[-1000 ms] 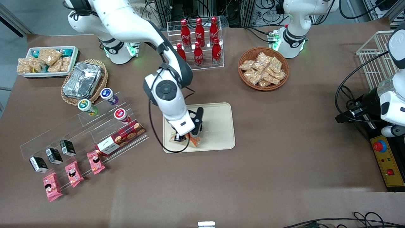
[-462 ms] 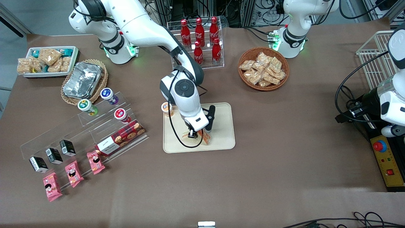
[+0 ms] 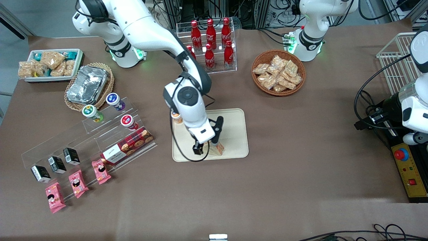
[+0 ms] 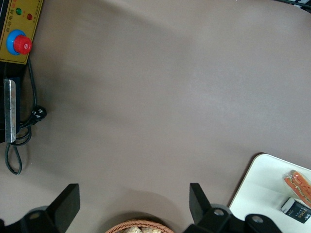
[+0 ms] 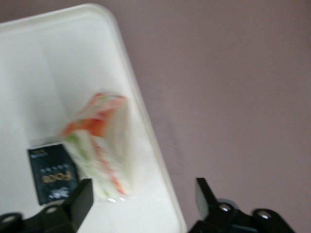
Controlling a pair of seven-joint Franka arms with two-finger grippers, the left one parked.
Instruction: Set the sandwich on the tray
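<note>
The sandwich [image 3: 217,149], a wrapped wedge with an orange-red and green edge, lies on the cream tray [image 3: 235,134] near the tray's edge closest to the front camera. My right gripper [image 3: 200,149] hovers well above the tray, beside the sandwich toward the working arm's end. In the right wrist view the sandwich [image 5: 99,141] rests on the tray [image 5: 58,63] close to its rim, with a small black box next to it. The gripper [image 5: 143,196] is open, its fingers [image 5: 80,199] apart and nothing between them. The left wrist view also catches the sandwich [image 4: 299,184] on the tray [image 4: 260,189].
A small orange-lidded cup [image 3: 176,117] stands at the tray's corner, half hidden by the arm. A clear shelf with cups and a cookie box [image 3: 127,145] lies toward the working arm's end. A cola bottle rack [image 3: 209,43] and a snack basket [image 3: 278,72] stand farther from the camera.
The gripper carried the sandwich over the tray, then let it go. Now the sandwich lies on the tray and the open gripper has shifted slightly toward the working arm's end.
</note>
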